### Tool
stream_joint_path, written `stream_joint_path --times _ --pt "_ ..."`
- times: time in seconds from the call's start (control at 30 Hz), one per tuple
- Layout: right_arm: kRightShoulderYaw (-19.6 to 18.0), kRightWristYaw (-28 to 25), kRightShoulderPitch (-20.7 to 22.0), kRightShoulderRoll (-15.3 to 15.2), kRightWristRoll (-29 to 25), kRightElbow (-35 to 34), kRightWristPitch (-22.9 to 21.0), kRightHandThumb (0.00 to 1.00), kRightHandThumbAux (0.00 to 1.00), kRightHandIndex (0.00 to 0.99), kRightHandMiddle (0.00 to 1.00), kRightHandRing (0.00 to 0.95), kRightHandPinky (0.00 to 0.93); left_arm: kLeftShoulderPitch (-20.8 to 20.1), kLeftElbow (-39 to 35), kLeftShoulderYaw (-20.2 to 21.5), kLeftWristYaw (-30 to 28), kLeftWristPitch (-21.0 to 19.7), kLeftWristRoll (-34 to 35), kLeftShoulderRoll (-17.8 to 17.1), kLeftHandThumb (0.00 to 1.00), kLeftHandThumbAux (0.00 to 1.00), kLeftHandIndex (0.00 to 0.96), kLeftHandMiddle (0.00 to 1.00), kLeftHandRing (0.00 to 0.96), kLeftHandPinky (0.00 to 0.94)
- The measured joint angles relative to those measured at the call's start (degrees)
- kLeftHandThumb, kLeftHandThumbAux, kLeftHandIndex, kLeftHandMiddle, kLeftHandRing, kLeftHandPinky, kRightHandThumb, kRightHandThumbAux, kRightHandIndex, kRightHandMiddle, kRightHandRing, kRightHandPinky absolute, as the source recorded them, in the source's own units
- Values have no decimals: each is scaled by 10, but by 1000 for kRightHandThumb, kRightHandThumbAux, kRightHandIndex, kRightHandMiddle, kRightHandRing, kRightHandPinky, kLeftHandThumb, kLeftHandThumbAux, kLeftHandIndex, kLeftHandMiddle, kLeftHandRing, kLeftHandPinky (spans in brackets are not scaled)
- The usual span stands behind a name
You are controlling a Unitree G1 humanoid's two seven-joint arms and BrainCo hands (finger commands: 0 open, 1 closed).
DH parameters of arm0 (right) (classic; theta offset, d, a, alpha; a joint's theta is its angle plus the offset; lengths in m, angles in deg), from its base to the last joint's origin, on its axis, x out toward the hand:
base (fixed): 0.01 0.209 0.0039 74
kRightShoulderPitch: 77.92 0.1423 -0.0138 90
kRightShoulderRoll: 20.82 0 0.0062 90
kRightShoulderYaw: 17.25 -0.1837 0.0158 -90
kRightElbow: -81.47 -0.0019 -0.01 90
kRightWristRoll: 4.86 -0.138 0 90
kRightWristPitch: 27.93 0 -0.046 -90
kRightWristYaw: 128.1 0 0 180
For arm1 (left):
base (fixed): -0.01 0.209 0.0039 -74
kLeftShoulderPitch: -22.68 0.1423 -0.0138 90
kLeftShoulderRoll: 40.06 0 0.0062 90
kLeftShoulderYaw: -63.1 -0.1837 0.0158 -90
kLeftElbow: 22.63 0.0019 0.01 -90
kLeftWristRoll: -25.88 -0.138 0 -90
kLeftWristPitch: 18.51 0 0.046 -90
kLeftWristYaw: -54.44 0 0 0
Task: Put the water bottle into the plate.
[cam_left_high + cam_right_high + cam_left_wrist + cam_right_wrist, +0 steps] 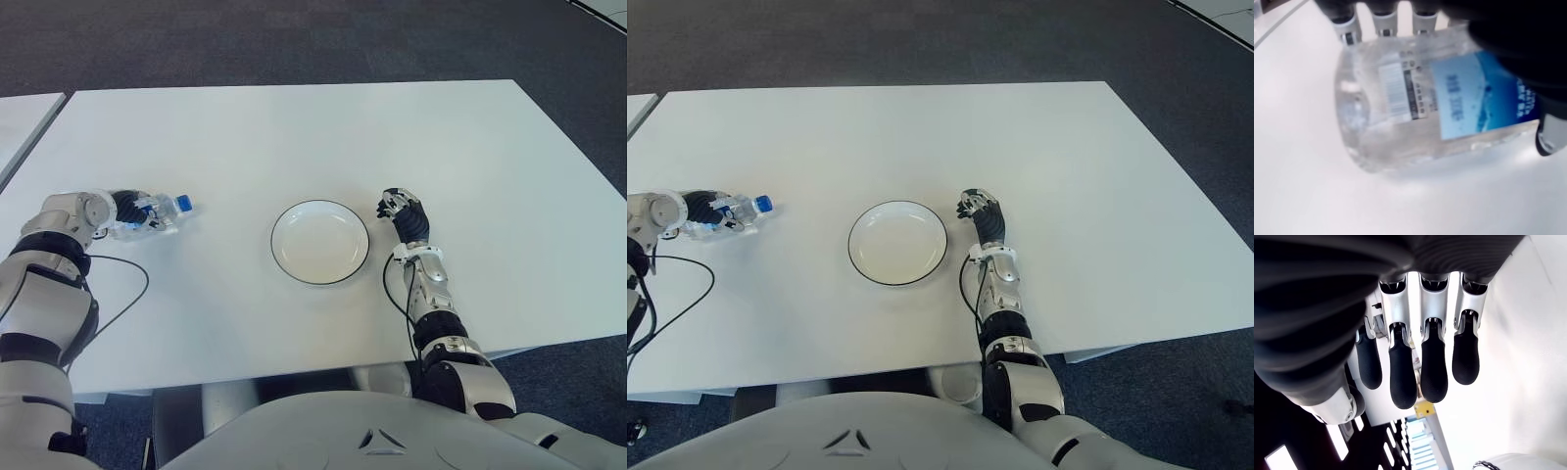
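A clear water bottle with a blue cap and blue label lies on its side on the white table, far left. My left hand is open around its body; up close the bottle fills the left wrist view, with fingers spread at its far side. A white plate with a dark rim sits at the table's middle, a good way right of the bottle. My right hand shows just right of the plate, fingers relaxed and holding nothing.
A black cable loops over the table beside my left arm. Another white table's edge shows at far left. Dark carpet lies beyond the table.
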Motion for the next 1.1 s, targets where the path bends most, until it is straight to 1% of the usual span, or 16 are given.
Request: stream_joint_path --times 0.17,0.23,0.37,0.6,0.7,0.73,0.8,0.97,1.1 --pt "0 0 0 0 1 0 1 708 725 437 614 582 579 0 -1 5 4 -24 6 12 178 491 27 41 55 109" --pt "0 0 0 0 1 0 1 708 725 437 615 583 579 0 -1 7 7 -35 8 19 153 483 22 35 43 102" --pt "0 0 0 0 2 0 1 708 725 437 617 585 583 -1 5 6 23 -48 9 38 108 471 46 32 40 106" --pt "1 3 -1 1 3 0 1 708 724 437 619 588 585 6 8 5 51 -50 11 52 77 496 132 74 97 183" --pt "1 6 -2 1 4 0 1 708 724 438 618 588 583 14 8 12 66 -56 18 62 67 507 146 83 109 197" --pt "1 7 -2 1 4 0 1 708 724 438 618 586 582 16 8 14 70 -58 20 64 51 521 153 89 117 215" --pt "2 8 -2 1 4 0 1 708 724 438 617 585 580 19 7 19 76 -60 23 69 54 538 172 104 132 250" --pt "3 9 -3 1 4 1 1 708 724 438 615 583 580 22 6 29 91 -73 32 82 62 575 210 131 161 304" --pt "4 10 -4 1 4 1 3 709 723 438 615 582 579 24 6 35 96 -76 36 85 69 599 233 148 181 341"
